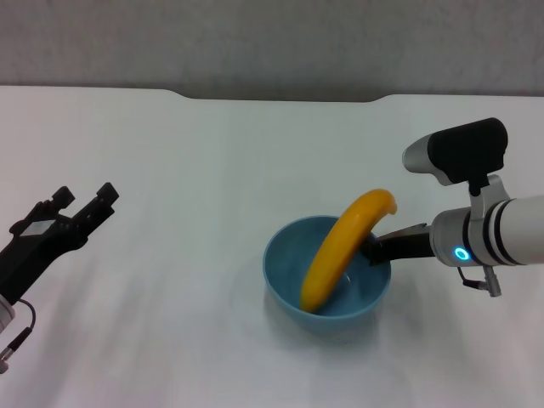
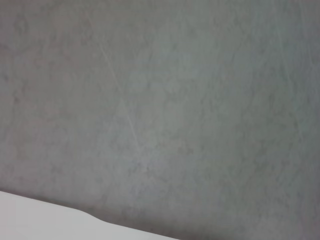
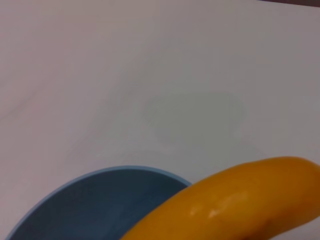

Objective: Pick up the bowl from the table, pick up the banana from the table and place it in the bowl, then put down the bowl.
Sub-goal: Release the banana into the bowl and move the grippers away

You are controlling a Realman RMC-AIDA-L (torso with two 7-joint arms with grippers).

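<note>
So the round, glossy light-blue bowl (image 1: 327, 285) is the landmark here, sitting near the front-middle of the plain white flat tabletop (image 1: 195, 187). Whether it's resting on the surface or held just off it, I can't tell from the head view. The curved yellow-orange banana (image 1: 344, 251) is already in it: one end down near the bottom, the other end sticking up and out over the rim on the far-right side, since it's longer than the bowl is wide.

The right gripper (image 1: 382, 246) is right at the bowl's right rim, dark fingers clamped on the edge as far as I can see, under the banana's raised end. Its wrist view shows only the bowl's rim, the banana and bare table.

The left gripper (image 1: 78, 208) is well off to the left of the bowl, fingers spread apart and holding nothing. Its wrist camera just shows grey wall beyond the table's far edge.

My read: banana step is done, putting down the bowl is what's in hand. Next move calls for settling the bowl flat, then letting go of the rim gently so the banana doesn't tip out.
</note>
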